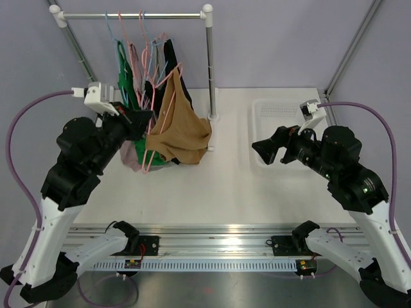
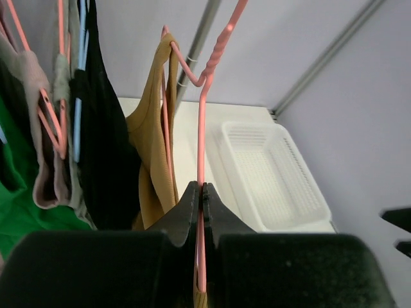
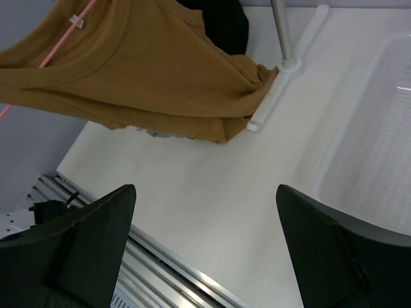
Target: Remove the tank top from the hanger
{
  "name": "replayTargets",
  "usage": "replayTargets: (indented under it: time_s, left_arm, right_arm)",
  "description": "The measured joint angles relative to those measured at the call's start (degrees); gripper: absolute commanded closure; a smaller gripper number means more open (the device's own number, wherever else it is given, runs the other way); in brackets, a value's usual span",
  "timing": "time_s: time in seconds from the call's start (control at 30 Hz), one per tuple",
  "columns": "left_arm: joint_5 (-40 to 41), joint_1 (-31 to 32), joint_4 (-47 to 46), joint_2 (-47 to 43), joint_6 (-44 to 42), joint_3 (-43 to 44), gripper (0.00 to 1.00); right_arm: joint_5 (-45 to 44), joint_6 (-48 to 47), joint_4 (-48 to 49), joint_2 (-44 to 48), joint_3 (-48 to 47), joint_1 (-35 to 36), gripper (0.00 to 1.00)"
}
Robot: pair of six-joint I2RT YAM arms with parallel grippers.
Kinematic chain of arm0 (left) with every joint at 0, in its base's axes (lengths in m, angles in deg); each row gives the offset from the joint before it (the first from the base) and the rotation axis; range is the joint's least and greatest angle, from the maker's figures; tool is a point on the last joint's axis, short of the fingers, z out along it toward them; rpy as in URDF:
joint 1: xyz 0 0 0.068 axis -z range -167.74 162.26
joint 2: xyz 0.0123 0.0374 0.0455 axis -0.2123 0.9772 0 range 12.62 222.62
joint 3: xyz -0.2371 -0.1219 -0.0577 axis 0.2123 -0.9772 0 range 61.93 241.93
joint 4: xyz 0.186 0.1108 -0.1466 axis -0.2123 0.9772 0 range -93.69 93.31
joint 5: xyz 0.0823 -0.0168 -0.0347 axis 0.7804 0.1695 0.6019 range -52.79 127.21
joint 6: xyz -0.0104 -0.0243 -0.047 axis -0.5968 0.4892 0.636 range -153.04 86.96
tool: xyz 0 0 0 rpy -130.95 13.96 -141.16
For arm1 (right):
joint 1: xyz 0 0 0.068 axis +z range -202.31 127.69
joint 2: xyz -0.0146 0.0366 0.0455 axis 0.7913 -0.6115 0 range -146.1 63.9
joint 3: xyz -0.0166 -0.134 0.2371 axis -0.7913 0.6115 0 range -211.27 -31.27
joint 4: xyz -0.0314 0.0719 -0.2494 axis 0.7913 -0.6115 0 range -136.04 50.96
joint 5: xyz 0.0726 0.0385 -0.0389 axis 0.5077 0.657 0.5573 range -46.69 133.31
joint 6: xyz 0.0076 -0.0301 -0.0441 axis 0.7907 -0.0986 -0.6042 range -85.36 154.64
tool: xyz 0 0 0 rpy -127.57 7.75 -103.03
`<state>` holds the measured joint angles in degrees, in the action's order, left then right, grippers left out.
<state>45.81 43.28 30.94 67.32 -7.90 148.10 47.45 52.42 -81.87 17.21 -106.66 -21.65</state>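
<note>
A tan tank top [image 1: 178, 131] hangs on a pink wire hanger [image 1: 168, 96], tilted off the rail toward the table. My left gripper [image 1: 142, 119] is shut on the hanger's wire; in the left wrist view the pink hanger [image 2: 200, 128] runs up from between the closed left gripper [image 2: 203, 187], with the tan tank top [image 2: 153, 135] draped to its left. My right gripper [image 1: 262, 151] is open and empty, to the right of the top. The right wrist view shows the tank top [image 3: 141, 77] ahead and above the open right gripper [image 3: 205, 199].
A clothes rail [image 1: 131, 15] holds several hangers with green [image 1: 126, 80], black [image 1: 162, 61] and grey garments. Its upright post [image 1: 210, 64] stands right of the tank top. A white basket [image 1: 276, 122] sits at the back right of the table.
</note>
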Motion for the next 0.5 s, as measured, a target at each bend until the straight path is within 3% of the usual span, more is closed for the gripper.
replayTargets:
  time_s: [0.27, 0.5]
  left_arm:
    - [-5.20, 0.28, 2.10, -14.05, 3.91, -10.49, 1.00]
    - [-8.35, 0.33, 6.16, -18.84, 5.40, -15.41, 1.00]
  right_arm:
    - [15.54, 2.49, 16.98, -10.62, 1.92, 0.09, 0.01]
    - [19.32, 4.57, 29.92, -23.69, 3.32, 1.90, 0.02]
